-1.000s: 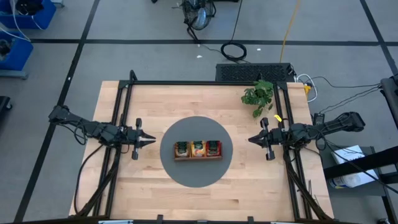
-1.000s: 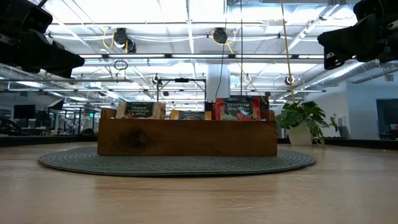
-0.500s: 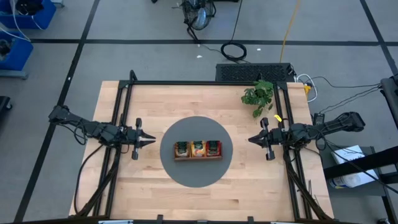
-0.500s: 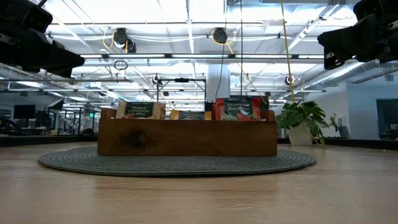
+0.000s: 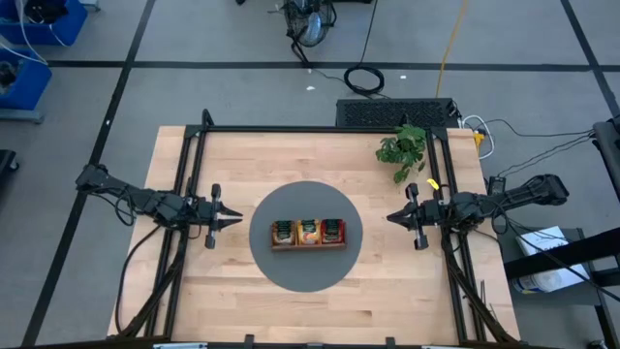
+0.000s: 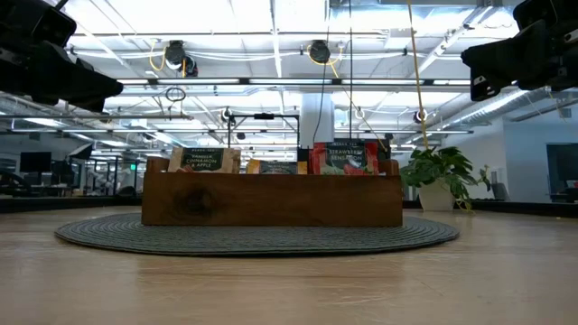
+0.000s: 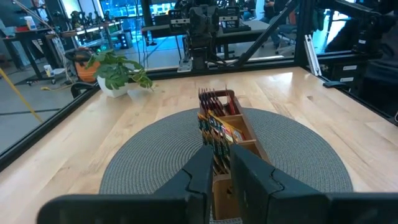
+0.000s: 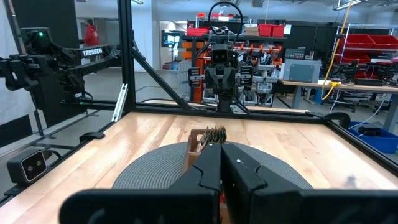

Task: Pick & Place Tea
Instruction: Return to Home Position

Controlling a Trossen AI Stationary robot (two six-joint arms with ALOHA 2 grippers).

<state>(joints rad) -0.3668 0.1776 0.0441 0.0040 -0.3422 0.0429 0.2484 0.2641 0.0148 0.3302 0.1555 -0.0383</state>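
Tea (image 5: pixel 308 232) sits in the tray (image 5: pixel 308 246), on the mat (image 5: pixel 291 271) (mid-table); plant (image 5: pixel 402 150) toward the far-right corner.

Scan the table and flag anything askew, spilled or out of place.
Nothing stands out. The wooden tray sits square on the round mat, the tea sachets all stand in its three compartments, none loose on the table. The left gripper and right gripper hang empty at either side.

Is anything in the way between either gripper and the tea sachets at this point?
Nothing visible does. The tea sachets sit in the wooden tray on the round mat. The left gripper hangs partly open and the right gripper shut at either side, with only mat and table between.
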